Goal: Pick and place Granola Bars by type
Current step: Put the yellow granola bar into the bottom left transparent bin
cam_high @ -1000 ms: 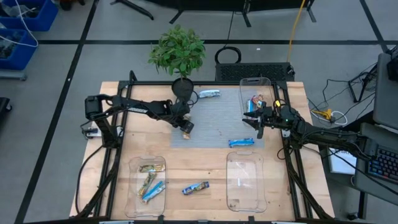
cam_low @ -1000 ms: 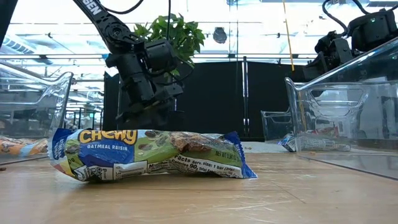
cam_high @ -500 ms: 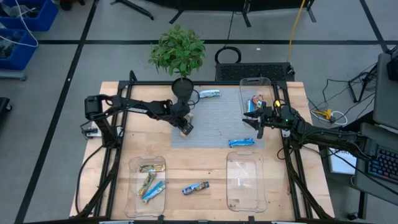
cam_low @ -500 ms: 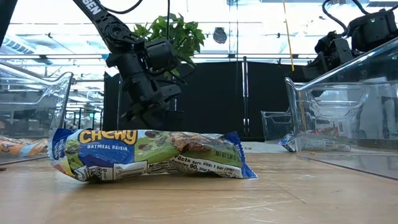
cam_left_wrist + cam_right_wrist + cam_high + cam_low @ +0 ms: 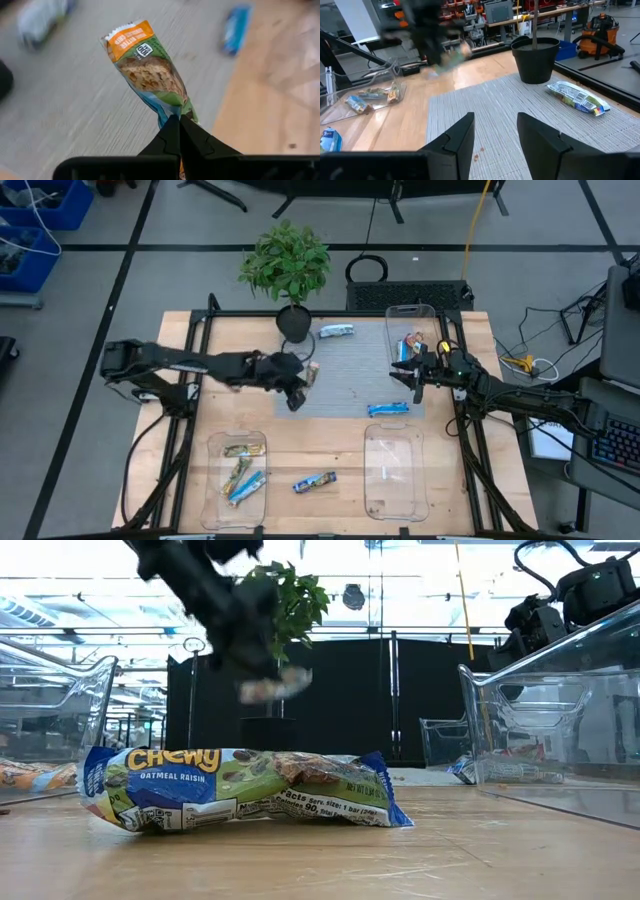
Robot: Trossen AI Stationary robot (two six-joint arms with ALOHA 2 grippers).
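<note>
a light wooden table (image 5: 330, 445) carries a grey ribbed mat (image 5: 350, 385) at its centre, with a potted plant (image 5: 288, 265) at the mat's far edge. three clear plastic trays sit around it: the near-left tray (image 5: 215, 495) holds three bars, gold and blue; the near-right tray (image 5: 395, 475) shows nothing inside; the far-right tray (image 5: 425, 315) holds a couple of bars. loose granola bars lie about: a blue one (image 5: 337, 331) on the mat beside the pot, a blue one (image 5: 387, 409) at the mat's near-right edge, and a chewy oatmeal raisin bar (image 5: 314, 481) on bare wood between the two near trays, filling the low view (image 5: 240, 788). beyond the table are a grey floor and shelving.

the left gripper (image 5: 296, 393) reaches in low over the mat's left part, its fingers (image 5: 172, 137) pressed together on the tail of an orange-and-green peanut butter bar (image 5: 147, 70), which hangs clear above the mat. the right gripper (image 5: 416, 383) waits over the mat's right edge beside the far-right tray, fingers (image 5: 457, 137) spread apart, nothing between them.
</note>
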